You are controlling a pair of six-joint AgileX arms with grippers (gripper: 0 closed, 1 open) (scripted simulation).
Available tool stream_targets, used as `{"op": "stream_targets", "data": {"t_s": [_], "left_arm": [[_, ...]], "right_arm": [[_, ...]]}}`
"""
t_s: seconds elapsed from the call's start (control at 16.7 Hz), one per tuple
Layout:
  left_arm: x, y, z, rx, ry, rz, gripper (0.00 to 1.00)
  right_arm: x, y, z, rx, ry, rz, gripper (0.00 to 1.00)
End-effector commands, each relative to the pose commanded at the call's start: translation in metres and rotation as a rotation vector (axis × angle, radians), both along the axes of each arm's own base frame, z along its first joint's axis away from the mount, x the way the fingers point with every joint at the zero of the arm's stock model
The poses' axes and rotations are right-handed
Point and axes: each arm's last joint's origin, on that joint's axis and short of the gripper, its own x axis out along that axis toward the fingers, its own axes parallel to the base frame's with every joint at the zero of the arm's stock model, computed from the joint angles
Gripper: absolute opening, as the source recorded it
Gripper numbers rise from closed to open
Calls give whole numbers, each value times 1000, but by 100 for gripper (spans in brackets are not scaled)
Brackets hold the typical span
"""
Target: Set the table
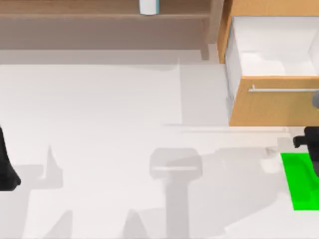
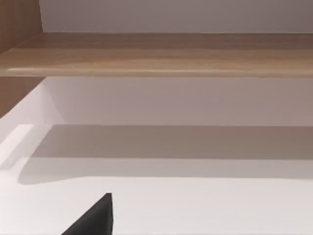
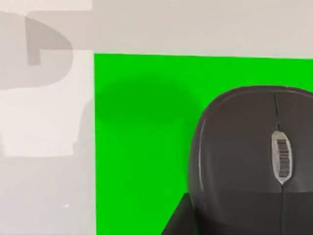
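Top view, surface: the white surface [image 1: 109, 109] runs across the frame, with the green patch [image 1: 299, 181] at its right edge.
Top view, right arm: the right end effector [image 1: 310, 144] sits at the right edge just above the patch; whether it is spread or pinching, I cannot tell.
Top view, left arm: the left arm [image 1: 6, 167] is parked at the left edge.
Top view, furniture: the drawer cabinet [image 1: 271, 107] stands open at the far right corner; the wooden shelf [image 1: 99, 12] along the far edge carries a white cup [image 1: 149, 6].
Left wrist view: a dark tip of the left end effector [image 2: 95, 218] hangs over bare surface, facing the shelf [image 2: 156, 56]; its spread I cannot tell.
Right wrist view: a dark computer mouse [image 3: 254, 156] lies over the green patch [image 3: 142, 147], probably because the patch marks its place.
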Motion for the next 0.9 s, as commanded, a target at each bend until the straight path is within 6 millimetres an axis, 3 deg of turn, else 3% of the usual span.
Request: {"op": "stream_targets", "data": {"t_s": [0.18, 0.48, 0.9], "left_arm": [[0, 0, 0, 0, 0, 0, 100], [0, 0, 0, 0, 0, 0, 100], [0, 0, 0, 0, 0, 0, 100]], "right_arm": [[-6, -1, -16, -9, 71, -1, 0], [-6, -1, -16, -9, 71, -1, 0], [-6, -1, -16, -9, 71, -1, 53]]}}
